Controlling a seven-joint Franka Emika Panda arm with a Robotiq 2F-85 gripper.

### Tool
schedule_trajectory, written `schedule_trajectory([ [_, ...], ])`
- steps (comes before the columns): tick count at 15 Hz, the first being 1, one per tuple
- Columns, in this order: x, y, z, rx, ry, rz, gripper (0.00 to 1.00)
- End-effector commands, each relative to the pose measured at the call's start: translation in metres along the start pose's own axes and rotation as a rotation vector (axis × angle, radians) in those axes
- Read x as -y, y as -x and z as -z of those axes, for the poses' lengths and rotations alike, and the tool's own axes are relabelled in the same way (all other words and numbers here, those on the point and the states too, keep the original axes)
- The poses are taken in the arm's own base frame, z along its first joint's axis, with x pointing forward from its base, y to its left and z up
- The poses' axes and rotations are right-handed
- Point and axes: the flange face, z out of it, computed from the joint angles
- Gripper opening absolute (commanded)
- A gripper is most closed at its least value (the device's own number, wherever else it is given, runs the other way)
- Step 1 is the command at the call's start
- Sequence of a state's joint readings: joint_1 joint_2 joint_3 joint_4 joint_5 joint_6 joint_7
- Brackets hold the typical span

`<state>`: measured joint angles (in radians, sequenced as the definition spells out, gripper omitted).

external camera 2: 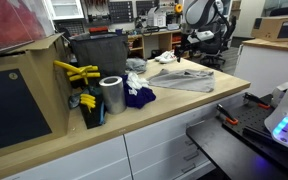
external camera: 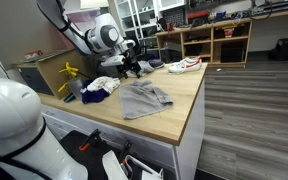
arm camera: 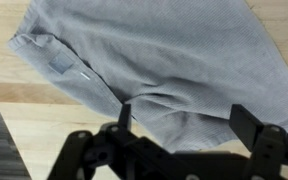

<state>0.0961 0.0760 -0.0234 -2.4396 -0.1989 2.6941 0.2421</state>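
Gripper (arm camera: pixel 184 125) spread wide over the grey cloth (arm camera: pixel 154 50) — nothing held.
In the wrist view the two dark fingers (arm camera: pixel 124 115) stand well apart with only fabric showing between them, so the jaws grip nothing; whether the tips touch the cloth I cannot tell. The grey cloth lies loose and rumpled on the wooden table (arm camera: pixel 44 140), near the front edge in an exterior view (external camera: pixel 144 97), one hem with a small tag turned up — it looks dropped flat rather than folded. A heap of white and blue clothes (external camera: pixel 99 88) sits just beside it toward the back, next to a metal can (external camera 2: pixel 111 95) and a black bin (external camera 2: pixel 99 55). A white shoe (external camera: pixel 184 65) rests at the far corner, well apart.
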Motion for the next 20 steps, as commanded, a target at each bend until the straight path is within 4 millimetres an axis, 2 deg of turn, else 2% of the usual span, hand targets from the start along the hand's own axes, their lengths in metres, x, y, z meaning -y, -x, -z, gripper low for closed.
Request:
schedule_trajectory([
  [1,-0.006,-0.032,-0.015,0.004,-0.004,-0.047,1.00],
  [3,-0.004,-0.037,-0.022,0.052,-0.065,-0.112,1.00],
  [4,-0.007,-0.026,-0.017,0.014,-0.031,-0.079,1.00],
  [8,-0.004,-0.033,-0.027,0.034,-0.057,-0.110,1.00],
  [9,-0.004,-0.025,-0.033,0.009,-0.026,-0.077,1.00],
  [11,-0.004,-0.025,-0.044,0.008,0.013,-0.082,1.00],
  [15,-0.004,-0.041,-0.062,-0.041,0.051,-0.100,1.00],
  [20,-0.001,-0.073,-0.084,-0.105,0.046,-0.243,1.00],
])
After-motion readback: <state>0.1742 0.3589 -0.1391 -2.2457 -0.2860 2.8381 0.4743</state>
